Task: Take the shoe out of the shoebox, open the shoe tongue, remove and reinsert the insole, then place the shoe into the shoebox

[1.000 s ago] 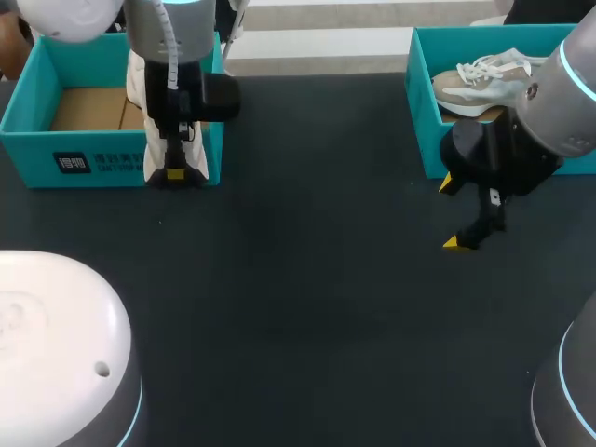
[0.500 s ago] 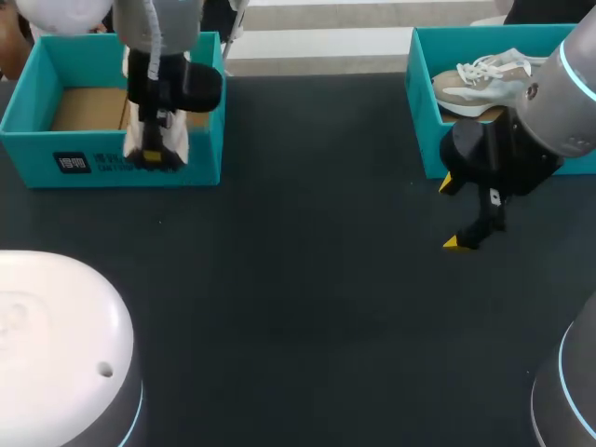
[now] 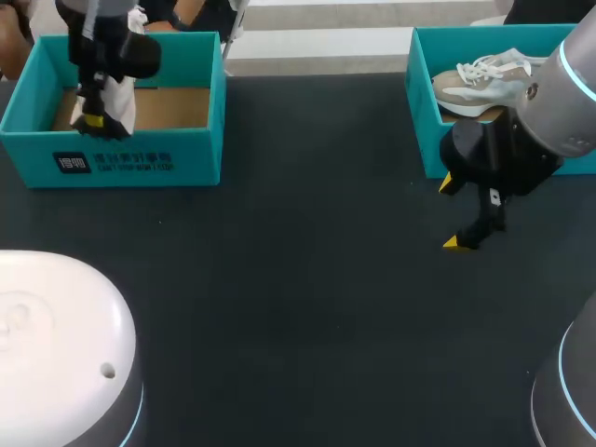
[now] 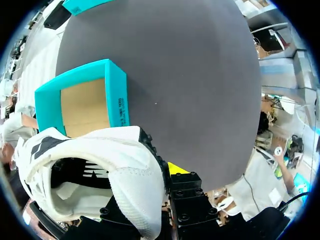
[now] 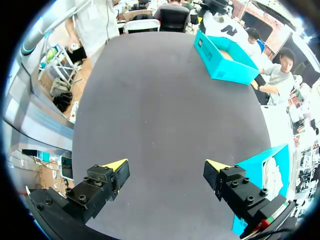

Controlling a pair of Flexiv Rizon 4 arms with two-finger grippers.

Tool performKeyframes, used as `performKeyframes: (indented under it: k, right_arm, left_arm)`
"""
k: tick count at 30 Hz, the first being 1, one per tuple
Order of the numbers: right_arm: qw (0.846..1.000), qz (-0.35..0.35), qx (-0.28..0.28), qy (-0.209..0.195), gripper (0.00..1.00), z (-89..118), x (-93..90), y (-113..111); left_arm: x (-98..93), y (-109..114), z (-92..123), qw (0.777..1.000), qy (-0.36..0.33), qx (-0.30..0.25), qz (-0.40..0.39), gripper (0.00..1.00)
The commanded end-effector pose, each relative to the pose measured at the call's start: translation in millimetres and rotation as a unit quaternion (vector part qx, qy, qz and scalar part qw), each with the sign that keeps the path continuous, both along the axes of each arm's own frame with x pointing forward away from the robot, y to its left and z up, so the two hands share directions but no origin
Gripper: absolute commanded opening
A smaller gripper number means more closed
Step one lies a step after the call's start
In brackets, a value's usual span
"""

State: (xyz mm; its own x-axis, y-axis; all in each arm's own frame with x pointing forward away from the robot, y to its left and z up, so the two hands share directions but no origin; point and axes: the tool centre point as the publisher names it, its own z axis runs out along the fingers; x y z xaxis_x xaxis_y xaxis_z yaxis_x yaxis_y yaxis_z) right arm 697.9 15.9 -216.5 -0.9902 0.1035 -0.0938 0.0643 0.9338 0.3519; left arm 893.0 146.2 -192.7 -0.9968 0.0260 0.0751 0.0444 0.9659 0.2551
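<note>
My left gripper [image 3: 93,118] is shut on a white shoe [image 3: 119,93] and holds it over the left part of the teal shoebox [image 3: 130,163]. In the left wrist view the white shoe [image 4: 100,170], with its dark inside showing, fills the space at my gripper [image 4: 160,172]; only one yellow tip shows. The shoebox [image 4: 117,95] lies ahead, its cardboard floor bare. My right gripper [image 3: 453,212] stands open above the table, just in front of a second teal box [image 3: 424,121]. The right gripper [image 5: 166,167] has nothing between its fingers.
The second teal box at the back right holds a beige shoe with white laces [image 3: 480,79]. In the right wrist view this box [image 5: 260,170] is beside one finger, and the left shoebox [image 5: 222,60] lies far ahead across the dark table [image 3: 307,279].
My left arm has carried the white shoe leftward and back, from the shoebox's right front wall to above its left part. The right arm has kept still.
</note>
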Motion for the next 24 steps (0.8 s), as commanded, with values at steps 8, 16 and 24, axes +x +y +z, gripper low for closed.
performKeyframes:
  k: [8, 16, 24]
  right_arm:
    - [1.000, 0.000, -0.001, 0.000, 1.00, -1.2, 0.6, 1.0]
    - [1.000, 0.000, -0.001, 0.000, 1.00, -1.2, 0.6, 1.0]
    - [1.000, 0.000, -0.001, 0.000, 1.00, -1.2, 0.6, 1.0]
  left_arm:
    - [36.9, 77.7, 15.4, 0.998, 0.001, 0.001, -0.070, 0.00]
    - [61.2, 122.0, 20.2, 0.998, 0.004, -0.002, -0.060, 0.00]
    - [82.6, 152.2, 29.2, 0.998, 0.003, -0.048, -0.041, 0.00]
